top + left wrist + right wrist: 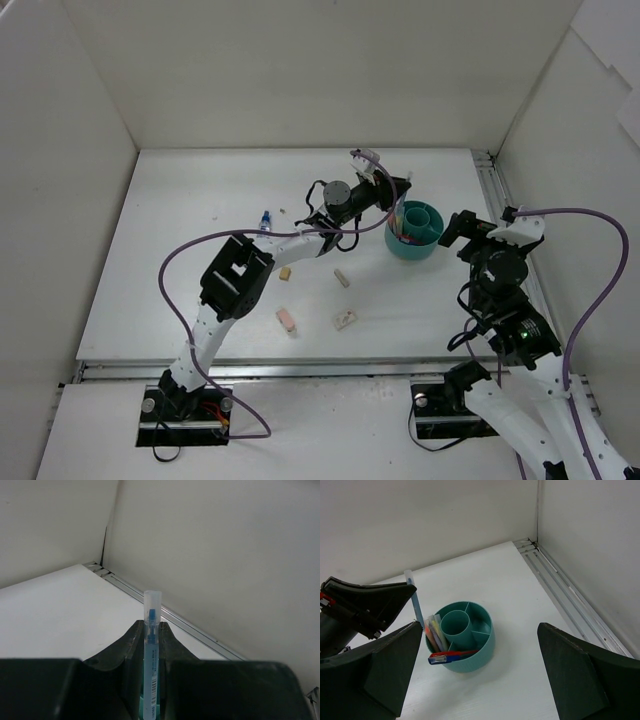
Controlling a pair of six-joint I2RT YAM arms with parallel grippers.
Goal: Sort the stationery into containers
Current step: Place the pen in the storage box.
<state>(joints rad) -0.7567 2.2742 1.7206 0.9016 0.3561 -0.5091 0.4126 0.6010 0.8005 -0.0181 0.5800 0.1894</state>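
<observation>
Round teal bowl [479,661] sits upright on the table, split into compartments around a centre cup. Some coloured pens [435,632] lean in one, and a red-and-blue pen [451,655] pokes out. There's a clear blue pen [415,602] upright at its rim. Pink eraser [287,320], white eraser [345,320], tan cube [285,272] and blue-capped bottle [265,220] lie scattered well left.
</observation>
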